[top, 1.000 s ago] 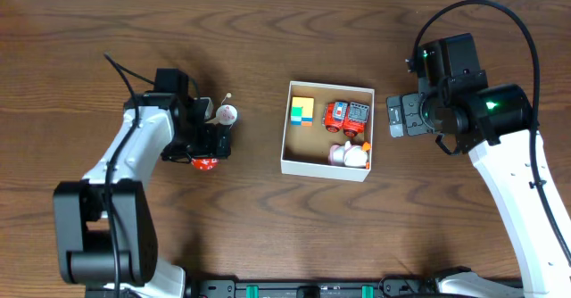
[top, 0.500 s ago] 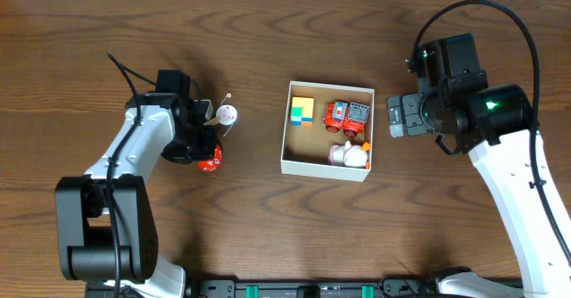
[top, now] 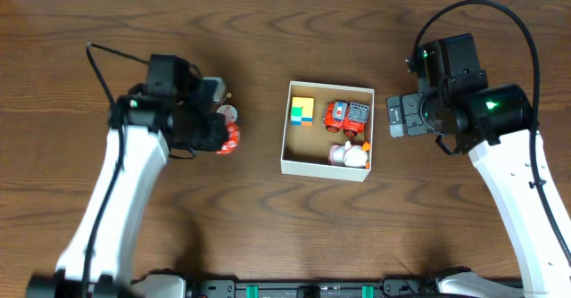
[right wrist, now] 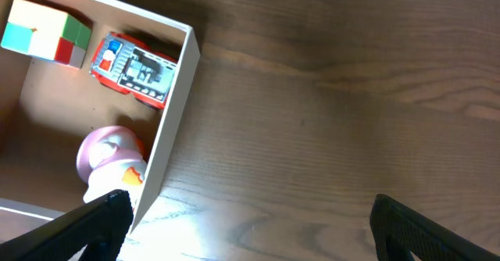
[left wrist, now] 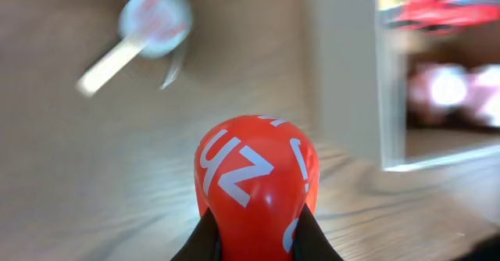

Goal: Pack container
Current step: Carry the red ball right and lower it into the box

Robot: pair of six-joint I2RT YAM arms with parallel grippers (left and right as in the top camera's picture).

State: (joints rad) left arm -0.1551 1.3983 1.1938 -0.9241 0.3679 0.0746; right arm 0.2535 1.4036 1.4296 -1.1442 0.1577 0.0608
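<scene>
L end effector [left wrist: 256, 239] clamped on red toy w/ white lettering [left wrist: 258, 175], btwn container [top: 321, 169] and surface's left edge. Container sits mid-surface, holding cube [top: 302, 111], red truck [top: 346, 115], pink-white figure [top: 350, 155]. R end effector [right wrist: 250, 228] fingers wide apart, just beside container's right wall.

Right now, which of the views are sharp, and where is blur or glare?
Left wrist view: only the red toy near the lens is sharp; the container and the round toy on a stick behind it are smeared. Right wrist view: sharp, with a pale glare patch on the table beside the container wall. Overhead view: sharp, evenly lit.
</scene>
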